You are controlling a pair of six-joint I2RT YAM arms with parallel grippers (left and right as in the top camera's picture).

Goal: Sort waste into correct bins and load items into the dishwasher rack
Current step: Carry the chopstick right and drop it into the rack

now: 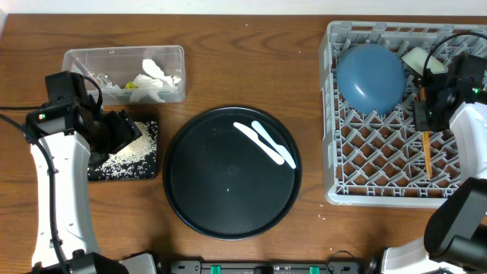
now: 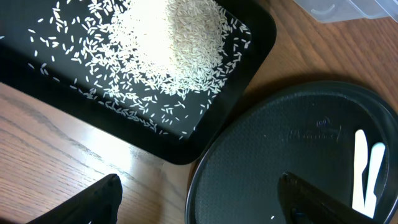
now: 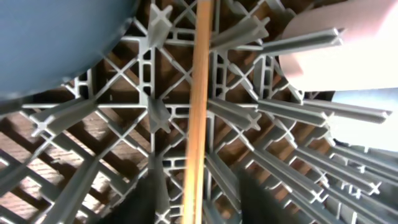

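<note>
**Step in hand (judged):** loading a chopstick (image 3: 201,93) into the dishwasher rack (image 1: 332,152), at the point of letting go.

**Right tool** (image 3: 196,202): it is low over the rack floor with its jaws apart. The chopstick runs straight between them with a gap on either side, so it appears unclamped.

**Chopstick:** plain pale wood, straight and undamaged. It lies on the grey lattice among the pegs, reaching out from under the tool. Only one can be made out.

**Near this tool:** the blue bowl (image 1: 370,76) sits dome-up in the rack beside it. A white cup (image 1: 416,58) sits just beyond.

**Left tool** (image 2: 199,190): jaws wide apart and empty. It hangs above the near corner of the black rectangular tray (image 2: 193,140), with the rice (image 2: 180,37) heaped ahead of it. The clear tub (image 1: 84,57) holding tissues (image 1: 156,76) lies farther on.

**Next move (judged):** the right tool needs a straight lift clear of the pegs without dragging the chopstick. Two knives (image 1: 266,143) on the round black tray (image 1: 221,190), well apart from that tool, are not yet loaded.
</note>
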